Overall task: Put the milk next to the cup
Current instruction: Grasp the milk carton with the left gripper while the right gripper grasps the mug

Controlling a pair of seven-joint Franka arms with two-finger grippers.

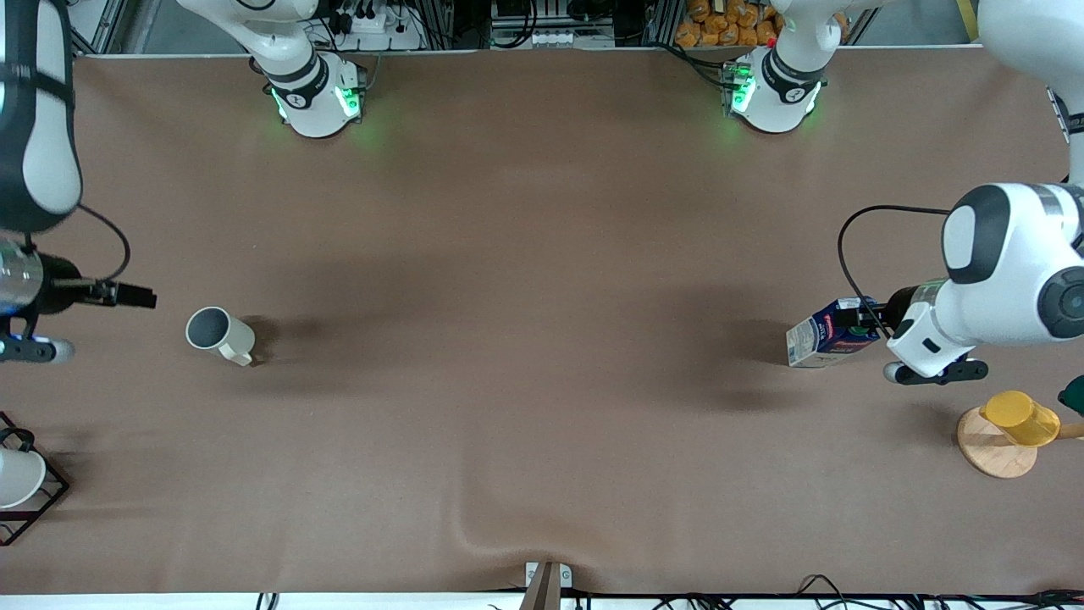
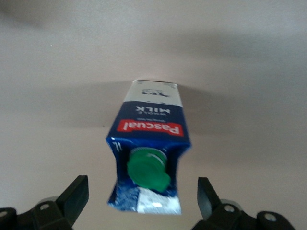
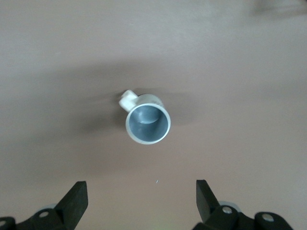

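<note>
Left gripper (image 2: 139, 203) spread above the milk (image 2: 149, 158); right gripper (image 3: 139, 203) spread, seemingly above the cup (image 3: 147, 123).

Brown cloth covers the worktop (image 1: 542, 254), wrinkled at the near edge; soft shadows across it, cables (image 1: 542, 34) and frames along the top.

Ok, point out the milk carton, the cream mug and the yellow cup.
milk carton (image 2: 152, 128), left wrist view, on its red label.
cream mug (image 1: 222, 334), front view, on its outer wall by the rim.
yellow cup (image 1: 1020, 418), front view, on its side.
</note>
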